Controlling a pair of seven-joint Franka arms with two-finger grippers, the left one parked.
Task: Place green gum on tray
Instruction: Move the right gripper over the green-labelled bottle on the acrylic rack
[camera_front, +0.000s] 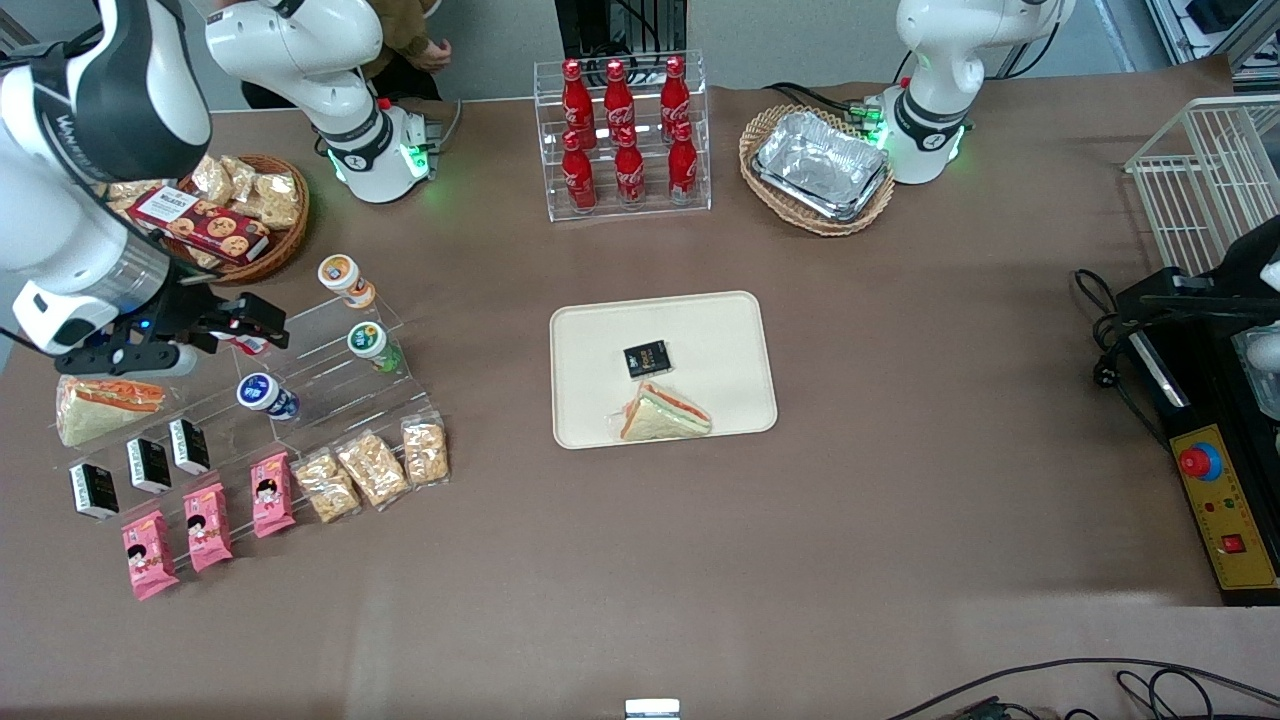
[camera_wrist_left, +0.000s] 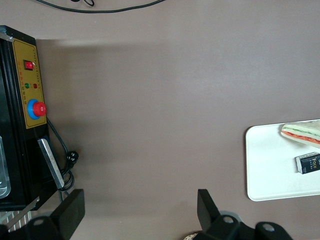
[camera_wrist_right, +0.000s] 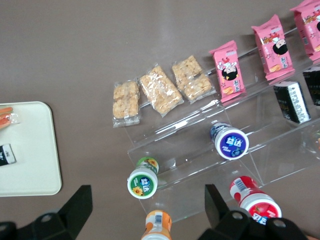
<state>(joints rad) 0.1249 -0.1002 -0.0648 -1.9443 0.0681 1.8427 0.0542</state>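
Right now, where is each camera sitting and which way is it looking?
Front view: high up, looking down at the table; both arms show, the end effector open above the clear shelves.
Right wrist view: on the working arm, looking down at the green gum and tray; its fingers show.
Left wrist view: on the parked arm, looking down at bare table.
All three share the tray.

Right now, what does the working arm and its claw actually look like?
The working arm has glossy white rounded shells with black bands at the joints and grey lettering on one black band. Its base glows with a green light ring. The gripper, above the clear display steps near the green gum, is black and angular, with two flat black fingers spread open.
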